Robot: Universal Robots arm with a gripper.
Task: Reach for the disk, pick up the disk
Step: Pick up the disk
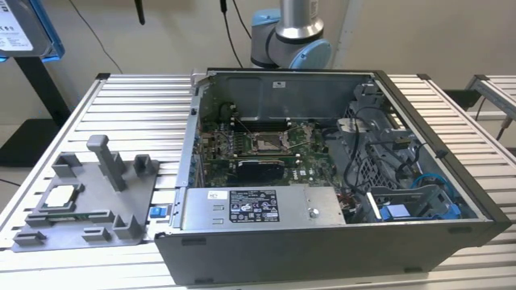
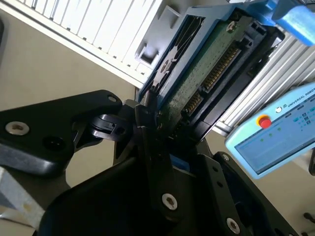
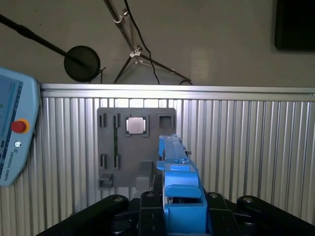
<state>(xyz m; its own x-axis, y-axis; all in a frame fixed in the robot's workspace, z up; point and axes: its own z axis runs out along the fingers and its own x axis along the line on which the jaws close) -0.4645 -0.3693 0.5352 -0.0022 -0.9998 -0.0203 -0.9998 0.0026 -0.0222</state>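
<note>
my black fingers [image 3: 150,210] are closed in tight, and the gripper [image 3: 183,206] has firm hold of the disk [image 3: 176,160], a flat rectangular silver-metal hard drive edged by a bright blue plastic carrier frame. in the first wrist view i see it edge-on, standing up between the fingers; in the second wrist view its underside faces the camera, with the green circuit board and the connector row [image 2: 221,61] bare. the pinch seems to sit low on one end of the frame, so most of the disk sticks out beyond me. i judge the grip does best pressing on the blue rails rather than the board, with the squeeze held even so the long free end does not swing or slip. beyond it lies the ribbed aluminium table [image 3: 246,147], with a grey plastic fixture plate [image 3: 106,147] carrying a small white-and-silver square chip [image 3: 135,125]. in the exterior view the disk [image 1: 20,30] hangs high at the exterior view's left, well apart from the open grey computer case [image 1: 322,260].
</note>
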